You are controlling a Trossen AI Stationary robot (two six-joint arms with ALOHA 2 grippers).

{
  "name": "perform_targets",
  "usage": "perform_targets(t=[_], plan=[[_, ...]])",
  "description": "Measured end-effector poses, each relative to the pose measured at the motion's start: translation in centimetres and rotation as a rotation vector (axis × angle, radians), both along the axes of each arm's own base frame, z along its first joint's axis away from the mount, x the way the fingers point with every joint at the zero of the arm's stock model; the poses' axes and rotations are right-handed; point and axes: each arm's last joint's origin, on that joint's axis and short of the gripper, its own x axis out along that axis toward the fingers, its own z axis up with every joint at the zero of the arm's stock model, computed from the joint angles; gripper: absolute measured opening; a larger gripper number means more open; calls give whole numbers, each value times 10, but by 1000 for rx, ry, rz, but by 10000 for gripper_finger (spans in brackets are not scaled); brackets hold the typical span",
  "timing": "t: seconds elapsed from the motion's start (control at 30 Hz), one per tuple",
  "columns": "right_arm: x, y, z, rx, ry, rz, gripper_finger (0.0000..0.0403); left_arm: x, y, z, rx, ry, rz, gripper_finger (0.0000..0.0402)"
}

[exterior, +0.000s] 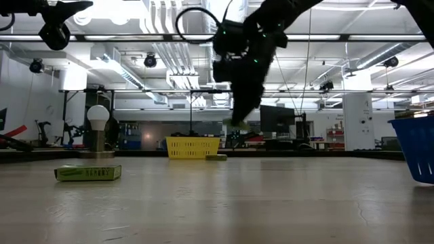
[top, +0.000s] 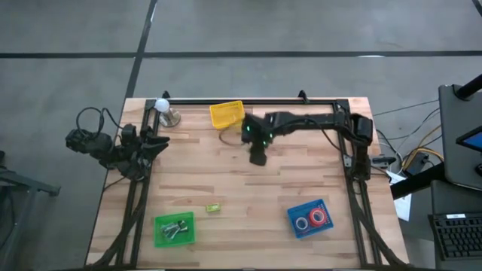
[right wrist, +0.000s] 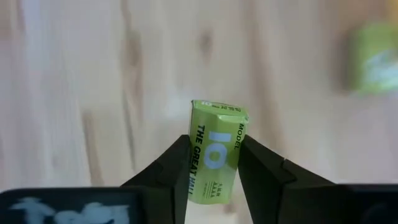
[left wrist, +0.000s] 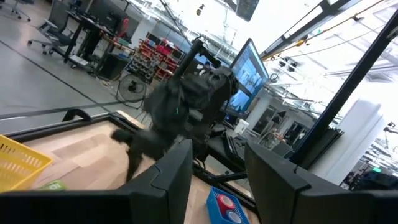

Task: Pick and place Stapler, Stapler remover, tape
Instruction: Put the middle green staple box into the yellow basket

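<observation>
My right gripper (top: 258, 156) hangs above the middle of the table, shut on a small green printed box (right wrist: 214, 146); in the low view the gripper (exterior: 237, 123) is well clear of the tabletop. A blue tray (top: 295, 212) near the front right holds two rings of tape (top: 312, 220). Another small green box (top: 214, 208) lies flat on the table at the front. My left gripper (left wrist: 217, 177) waits open at the table's left edge, touching nothing. The stapler and stapler remover I cannot make out. My right gripper pinches the green box by its two long sides (right wrist: 196, 158) between the two fingers. The fingers come from above, slanting down, and lie along the box. The box's far end (right wrist: 219, 109) sticks out past the fingertips. It is lifted clear of the table.
A yellow basket (top: 227, 114) stands at the far edge, just left of the right arm. A light bulb on a stand (top: 163, 106) is at the far left corner. A green tray (top: 163, 239) with small metal pieces sits at the front left.
</observation>
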Motion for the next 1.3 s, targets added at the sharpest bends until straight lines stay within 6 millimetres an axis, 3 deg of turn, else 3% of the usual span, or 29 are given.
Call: perform_targets(t=[0.2,0.37,0.63,0.83,1.3], plan=[[16,-51,33,59,-112,-308,107,0,0,0,-1,0,0,151],[41,-77,55,115,-186,-420,108,0,0,0,-1,0,0,151],[72,-126,40,220,-99,-626,112,0,0,0,-15,-2,-2,151],[62,-154,20,297,-119,-799,111,0,0,0,-47,-6,-14,151],[57,-162,8,277,-108,-896,120,1,-1,-1,-52,-3,-41,151]])
